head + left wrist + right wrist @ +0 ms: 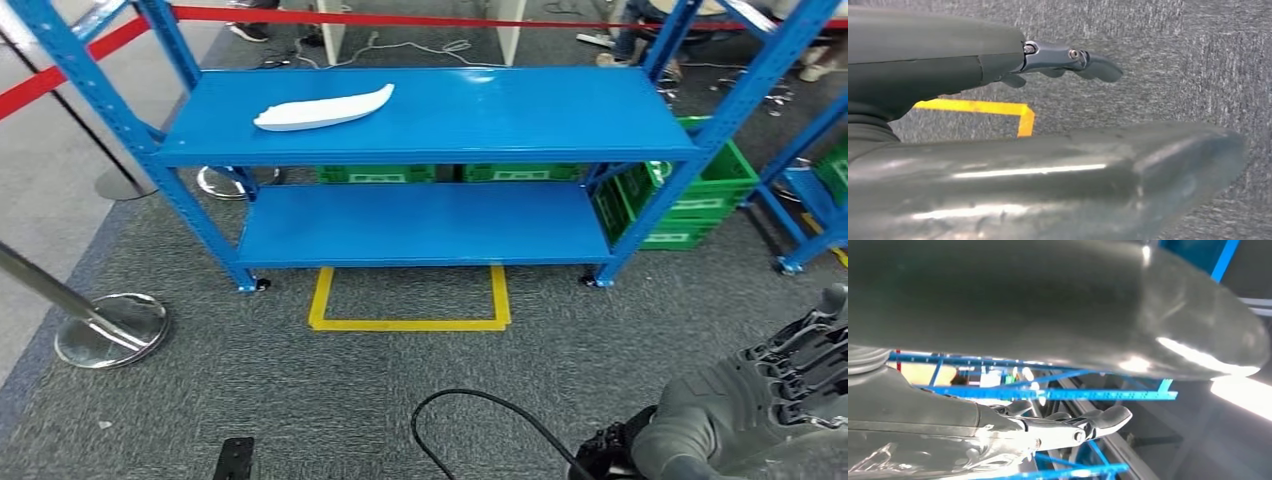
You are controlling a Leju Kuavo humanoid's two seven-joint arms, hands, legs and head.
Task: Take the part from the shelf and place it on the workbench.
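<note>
The white part (pixel 322 108) lies on the top board of the blue shelf (pixel 520 120), toward that board's left end, its long axis running along the board with the tapered tip pointing to the shelf's middle. It sits well apart from both my hands. My right hand (pixel 760 400) hangs low, off the shelf's right front corner, fingers loosely apart and holding nothing; my left hand (pixel 1068 62) hangs over the carpet by the yellow floor marking (pixel 410 322), likewise holding nothing. I judge the left the better-placed side. The board around the part is bare, the front edge open.
</note>
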